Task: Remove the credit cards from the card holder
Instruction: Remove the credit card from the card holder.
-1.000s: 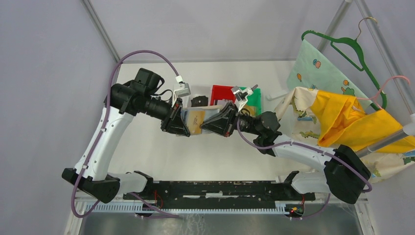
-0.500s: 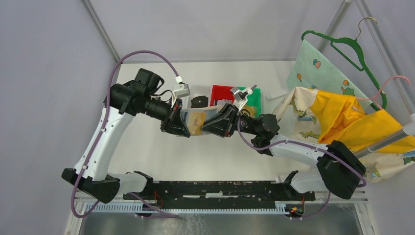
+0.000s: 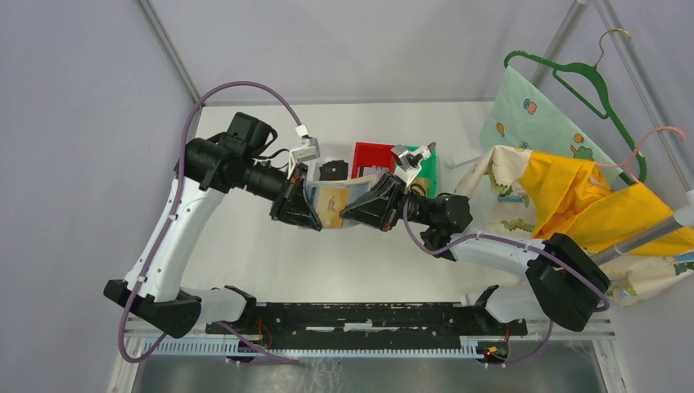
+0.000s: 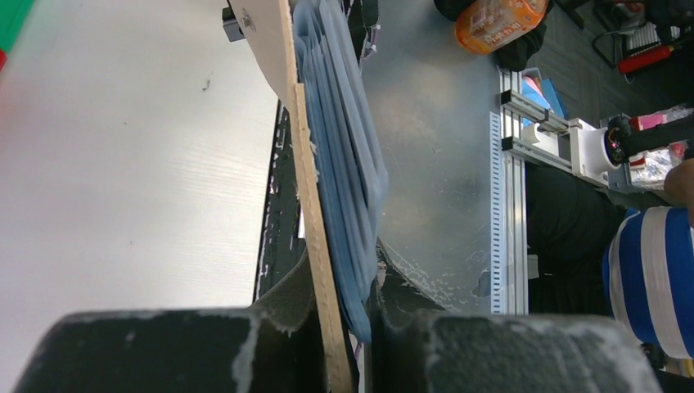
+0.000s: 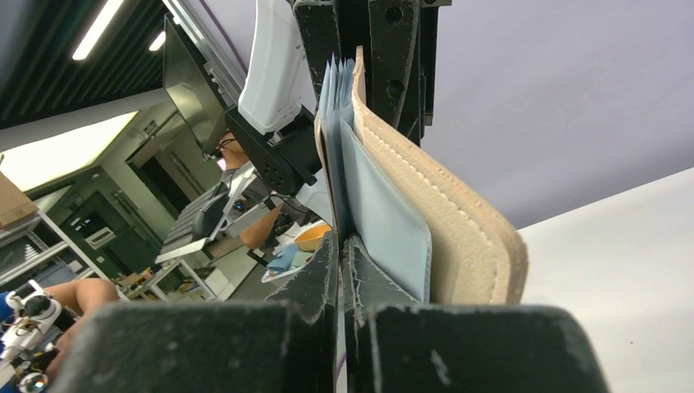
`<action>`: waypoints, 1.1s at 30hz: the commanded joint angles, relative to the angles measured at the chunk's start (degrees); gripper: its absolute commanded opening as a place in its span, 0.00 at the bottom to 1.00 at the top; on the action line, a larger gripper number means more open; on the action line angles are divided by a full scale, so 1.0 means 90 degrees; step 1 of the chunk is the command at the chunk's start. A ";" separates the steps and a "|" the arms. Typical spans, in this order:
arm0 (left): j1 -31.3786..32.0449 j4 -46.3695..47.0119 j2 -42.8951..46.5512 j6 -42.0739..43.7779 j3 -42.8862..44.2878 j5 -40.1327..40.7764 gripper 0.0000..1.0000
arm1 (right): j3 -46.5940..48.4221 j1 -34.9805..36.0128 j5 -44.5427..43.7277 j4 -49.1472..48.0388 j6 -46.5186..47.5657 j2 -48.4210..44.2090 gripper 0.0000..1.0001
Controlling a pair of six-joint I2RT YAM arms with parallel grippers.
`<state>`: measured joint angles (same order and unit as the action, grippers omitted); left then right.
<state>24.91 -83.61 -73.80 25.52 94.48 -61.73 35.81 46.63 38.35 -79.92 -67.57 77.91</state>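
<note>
The card holder (image 3: 331, 201), tan outside with blue-grey inner panels, hangs in the air between my two grippers above the table's middle. My left gripper (image 3: 306, 210) is shut on its left end; the left wrist view shows the tan cover (image 4: 307, 164) and the blue leaves (image 4: 348, 180) pinched in the left gripper (image 4: 344, 282). My right gripper (image 3: 361, 211) meets the holder from the right. In the right wrist view the right gripper (image 5: 338, 246) is shut on a thin inner leaf, with the folded tan cover (image 5: 458, 246) lying outside the jaws. A gold-yellow card can be told apart from the leaves.
Behind the holder stand a clear bin (image 3: 327, 154) with a black lump (image 3: 334, 169), a red bin (image 3: 372, 154) and a green bin (image 3: 427, 162). Yellow and printed cloths (image 3: 573, 201) and a green hanger (image 3: 593, 82) fill the right side. A black rail (image 3: 360, 315) runs along the near edge.
The right gripper and forearm have turned slightly. The left arm and the holder have stayed where they were.
</note>
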 commanded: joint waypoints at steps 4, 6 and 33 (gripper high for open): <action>0.0032 0.0171 0.0025 0.0409 0.0216 -0.0126 0.12 | -0.0019 -0.0035 0.0226 0.0340 0.0642 -0.0662 0.00; 0.0026 0.0174 0.0093 0.0474 0.0201 -0.0066 0.14 | 0.0009 -0.0045 0.0215 0.0666 0.0843 -0.0764 0.00; 0.0027 0.0347 0.0150 0.0036 0.0007 0.0303 0.12 | 0.0414 0.0108 0.0251 0.1339 0.1139 -0.0751 0.39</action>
<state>25.45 -81.47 -72.60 26.63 92.40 -56.82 35.77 47.27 40.29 -65.01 -57.56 70.41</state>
